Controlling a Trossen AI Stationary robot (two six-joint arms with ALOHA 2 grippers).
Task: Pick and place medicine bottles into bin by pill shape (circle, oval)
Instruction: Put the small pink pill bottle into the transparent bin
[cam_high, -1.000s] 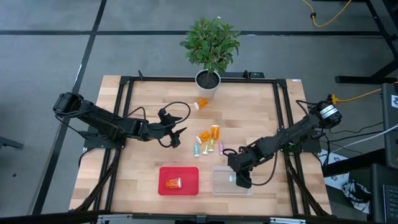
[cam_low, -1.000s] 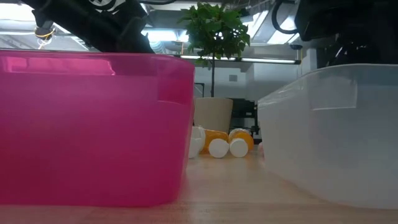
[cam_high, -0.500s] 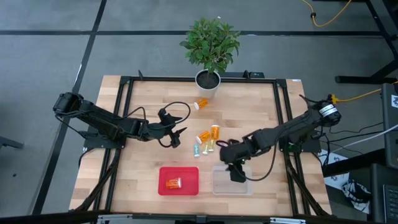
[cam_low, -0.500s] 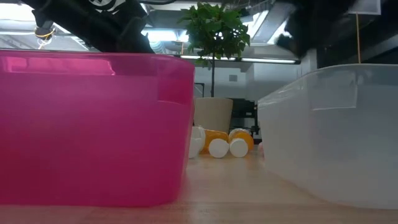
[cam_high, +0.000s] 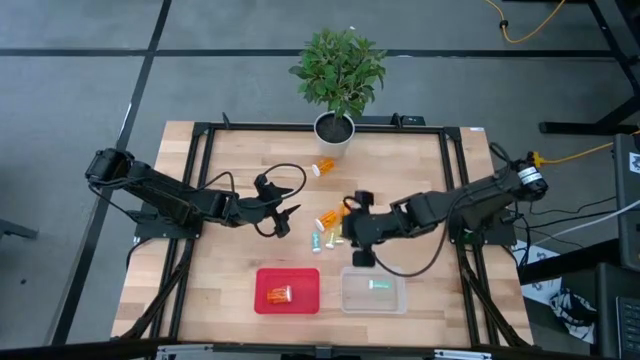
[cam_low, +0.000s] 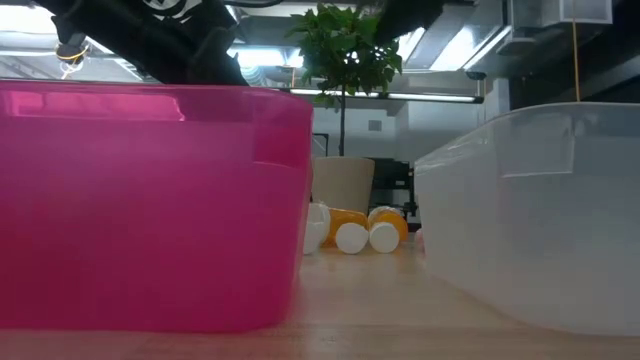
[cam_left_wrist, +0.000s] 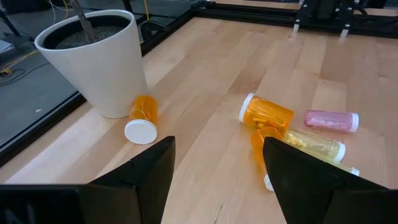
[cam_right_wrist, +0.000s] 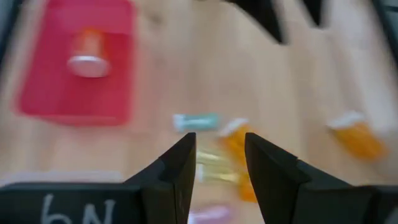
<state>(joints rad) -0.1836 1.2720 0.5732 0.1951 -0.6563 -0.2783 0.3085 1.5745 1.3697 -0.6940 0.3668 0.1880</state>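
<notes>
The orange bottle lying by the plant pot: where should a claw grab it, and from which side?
Grip the orange bottle across its translucent body, not the white cap. It lies on its side with its base nearly against the plant pot, so come from straight above, fingers straddling the body's width. The open left claw looks nearest. The open right claw is over the cluster.

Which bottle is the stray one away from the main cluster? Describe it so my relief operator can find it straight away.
Start at the white plant pot at the table's far edge, holding the leafy green plant. Lying on the wood right beside its base is a translucent orange medicine bottle with a white cap. It lies alone, apart from the cluster of orange and pastel bottles nearer the table's middle.
</notes>
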